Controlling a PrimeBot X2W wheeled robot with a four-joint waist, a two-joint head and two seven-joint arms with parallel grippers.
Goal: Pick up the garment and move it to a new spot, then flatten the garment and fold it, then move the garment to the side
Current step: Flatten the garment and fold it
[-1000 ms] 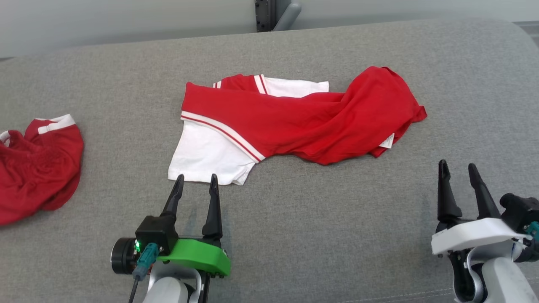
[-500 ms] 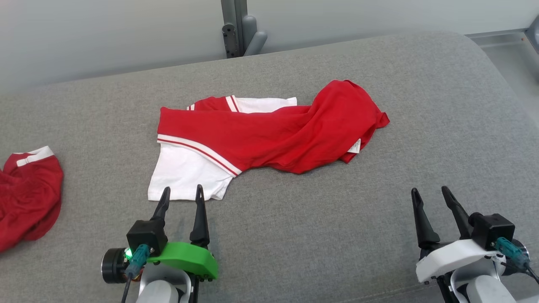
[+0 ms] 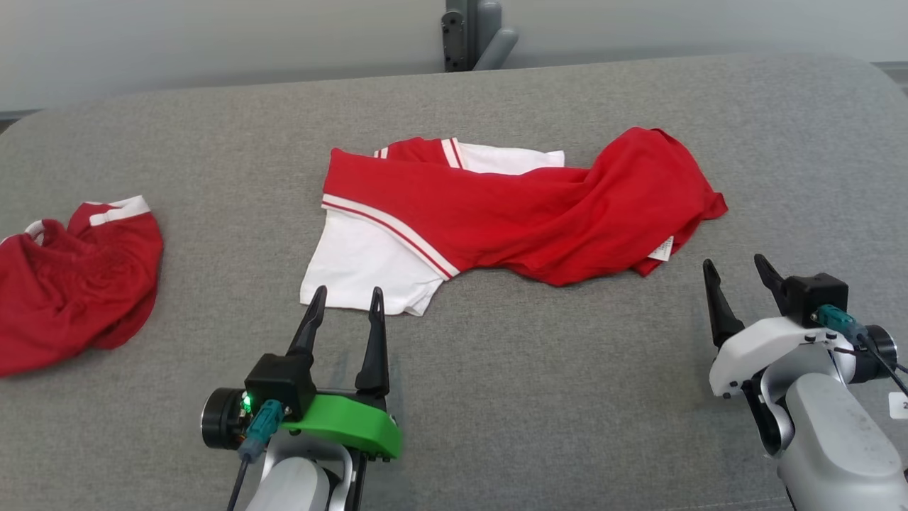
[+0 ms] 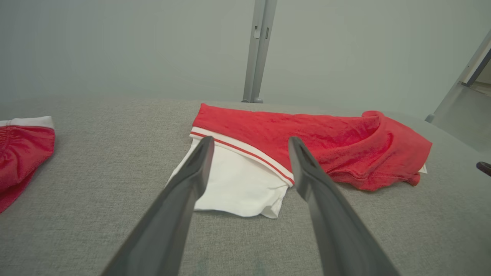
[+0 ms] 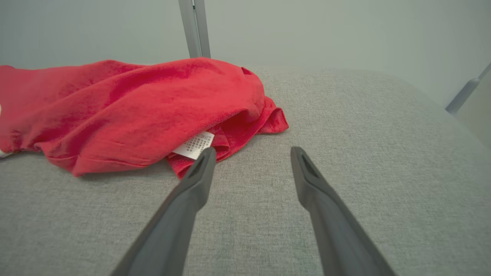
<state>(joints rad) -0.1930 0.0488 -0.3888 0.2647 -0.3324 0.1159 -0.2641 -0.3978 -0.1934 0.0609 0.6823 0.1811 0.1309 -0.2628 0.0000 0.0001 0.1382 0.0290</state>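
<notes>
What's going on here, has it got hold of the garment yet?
Not yet. The red and white garment lies crumpled in the middle of the grey surface, held by nothing. The left hand is open right by its white corner. The right hand is open too, beside the red end with the label. A second red garment lies off to the left.

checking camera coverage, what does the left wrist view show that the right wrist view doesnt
Left wrist view: the open left hand, the white panel of the garment, a second red garment. Right wrist view: the open right hand, the care label's print. Both: the garment's red part, the grey cushion, a metal post.
</notes>
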